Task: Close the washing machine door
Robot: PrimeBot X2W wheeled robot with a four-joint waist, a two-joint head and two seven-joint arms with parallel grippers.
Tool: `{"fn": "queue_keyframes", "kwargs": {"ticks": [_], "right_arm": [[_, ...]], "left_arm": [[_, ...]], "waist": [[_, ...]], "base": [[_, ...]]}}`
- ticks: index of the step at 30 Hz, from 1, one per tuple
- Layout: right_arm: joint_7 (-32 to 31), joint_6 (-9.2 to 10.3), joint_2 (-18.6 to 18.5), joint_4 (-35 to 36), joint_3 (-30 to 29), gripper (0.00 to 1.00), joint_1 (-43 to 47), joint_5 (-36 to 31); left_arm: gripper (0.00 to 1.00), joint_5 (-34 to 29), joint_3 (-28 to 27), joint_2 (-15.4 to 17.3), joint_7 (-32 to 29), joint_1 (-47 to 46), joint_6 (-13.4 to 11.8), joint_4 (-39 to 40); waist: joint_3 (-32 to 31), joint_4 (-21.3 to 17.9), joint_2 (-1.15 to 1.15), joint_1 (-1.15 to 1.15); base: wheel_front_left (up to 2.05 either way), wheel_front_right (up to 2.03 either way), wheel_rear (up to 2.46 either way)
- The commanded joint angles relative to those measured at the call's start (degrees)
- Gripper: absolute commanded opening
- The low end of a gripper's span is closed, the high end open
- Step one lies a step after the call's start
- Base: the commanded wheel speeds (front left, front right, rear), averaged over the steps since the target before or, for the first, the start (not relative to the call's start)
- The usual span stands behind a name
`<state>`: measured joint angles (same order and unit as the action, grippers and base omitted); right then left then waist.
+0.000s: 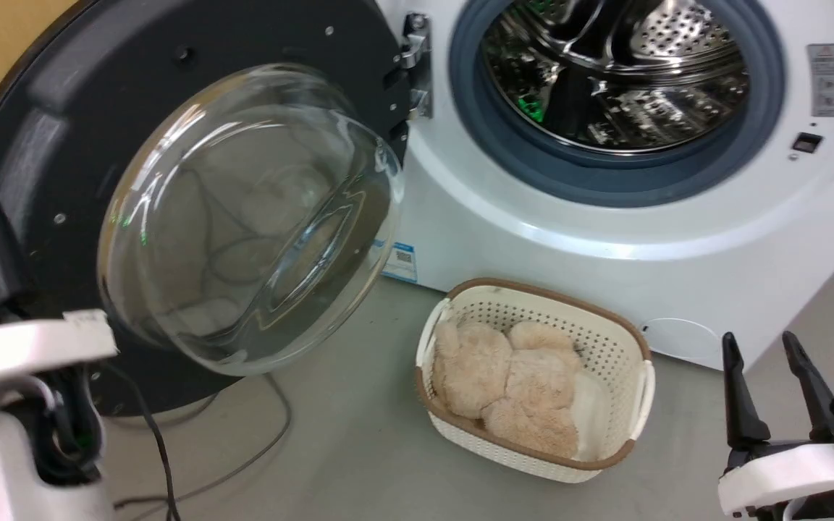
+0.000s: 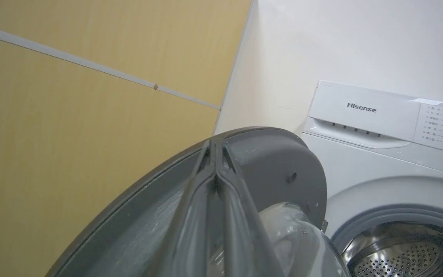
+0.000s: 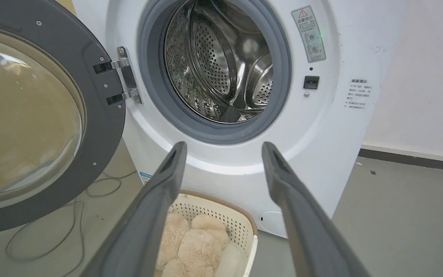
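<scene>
The washing machine door (image 1: 26, 145) stands swung wide open at the left, its glass bowl (image 1: 243, 217) bulging towards me and its metal hinge (image 1: 417, 65) at the right edge. The white washing machine (image 1: 533, 224) shows its steel drum (image 1: 620, 65) inside the grey-blue gasket. In the left wrist view my left gripper (image 2: 215, 146) is shut, its fingers lying across the door's inner face (image 2: 275, 161) with the tips at the rim. My right gripper (image 1: 759, 340) is open and empty at the lower right, pointing at the machine front (image 3: 321, 127) below the drum.
A cream basket (image 1: 605, 340) holding fluffy beige plush pieces (image 1: 511, 383) sits on the grey floor in front of the machine. Dark cables (image 1: 272, 434) trail under the door. A yellow wall (image 2: 71, 134) stands behind the door.
</scene>
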<state>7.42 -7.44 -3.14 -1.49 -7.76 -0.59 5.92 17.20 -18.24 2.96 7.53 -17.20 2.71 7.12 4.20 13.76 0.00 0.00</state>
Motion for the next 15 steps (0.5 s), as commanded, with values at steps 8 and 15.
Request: {"fn": "queue_keyframes", "kwargs": {"ticks": [8,15], "right_arm": [[1.5,-0.03,0.2,-0.5,-1.2,1.00,-1.9,1.1],[2.2,-0.03,0.2,-0.9,-2.2,1.00,-2.4,1.4]], "left_arm": [[0.00,6.0,-4.7,5.9,0.4,-8.1,1.1,-9.7],[0.00,8.5,-7.1,10.4,-1.6,-11.8,1.4,-16.4]], "waist": [[2.1,2.9,0.00,0.00],[3.2,3.9,0.00,0.00]], "base": [[0.00,0.00,0.00],[0.00,0.00,0.00]]}}
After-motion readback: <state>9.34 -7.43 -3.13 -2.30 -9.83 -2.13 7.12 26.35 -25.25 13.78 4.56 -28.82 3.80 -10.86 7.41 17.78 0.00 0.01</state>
